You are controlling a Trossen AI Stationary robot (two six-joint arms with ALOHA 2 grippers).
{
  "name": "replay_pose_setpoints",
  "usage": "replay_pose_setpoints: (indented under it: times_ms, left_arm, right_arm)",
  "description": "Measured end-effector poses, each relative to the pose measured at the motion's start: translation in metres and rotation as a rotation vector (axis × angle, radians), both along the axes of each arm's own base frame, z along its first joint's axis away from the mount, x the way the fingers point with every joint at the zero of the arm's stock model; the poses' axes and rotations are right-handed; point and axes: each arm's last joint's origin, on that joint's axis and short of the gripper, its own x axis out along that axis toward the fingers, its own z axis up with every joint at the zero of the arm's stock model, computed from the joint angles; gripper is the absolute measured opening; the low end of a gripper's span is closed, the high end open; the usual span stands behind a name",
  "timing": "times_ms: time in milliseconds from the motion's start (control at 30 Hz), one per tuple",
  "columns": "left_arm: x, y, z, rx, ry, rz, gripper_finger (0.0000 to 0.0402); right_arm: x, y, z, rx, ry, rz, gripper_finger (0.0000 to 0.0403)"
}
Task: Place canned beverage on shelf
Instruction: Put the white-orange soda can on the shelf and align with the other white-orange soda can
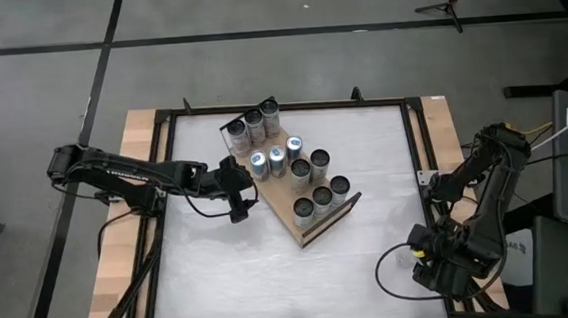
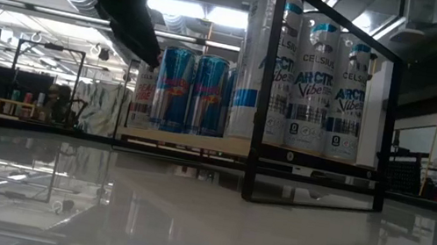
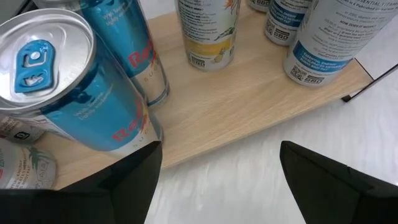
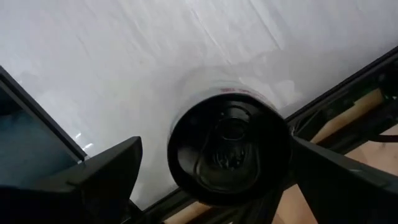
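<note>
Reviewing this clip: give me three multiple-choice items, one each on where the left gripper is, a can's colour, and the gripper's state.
1. Where is the left gripper?
A. Over the middle of the shelf
B. Beside the shelf, over the table
C. At the table's right near corner

2. What colour is the can nearest it?
A. Blue
B. Red
C. Green

3. What state is the left gripper in?
A. Shut on a can
B. Open, holding nothing
C. Shut, holding nothing

Answers: 1 B, the high view shows it just off the shelf's left edge. 2 A, the left wrist view shows a blue can at the board's edge. 3 B, its fingers stand apart with only table and board between them.
</note>
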Motion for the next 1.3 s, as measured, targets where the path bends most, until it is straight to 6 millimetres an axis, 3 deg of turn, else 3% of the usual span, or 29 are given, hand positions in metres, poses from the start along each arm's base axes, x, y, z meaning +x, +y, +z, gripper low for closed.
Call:
replay_pose_setpoints:
  times_ms: [300, 667, 833, 1033, 1300]
  left_arm:
    - [0.000, 0.000, 0.000, 0.000, 0.000, 0.000, 0.0318]
    - [0.000, 0.000, 0.000, 0.000, -0.001, 0.000, 0.0318]
    - [0.000, 0.000, 0.000, -0.004, 0.000, -0.003, 0.0318]
    - [0.000, -0.001, 0.000, -0.046, -0.001, -0.006, 0.0318]
    - [0.000, -0.007, -0.001, -0.083, 0.005, -0.053, 0.0318]
  right_arm:
    - [0.000, 0.000, -0.008, -0.003, 0.002, 0.004, 0.0382]
    - [0.001, 0.001, -0.014, 0.011, -0.008, 0.037, 0.0243]
    - [0.002, 0.002, -0.014, 0.025, -0.028, 0.072, 0.0237]
    - [0.024, 0.003, -0.012, 0.115, -0.092, 0.149, 0.0248]
    - [0.072, -0.010, -0.007, 0.194, -0.280, 0.361, 0.0243]
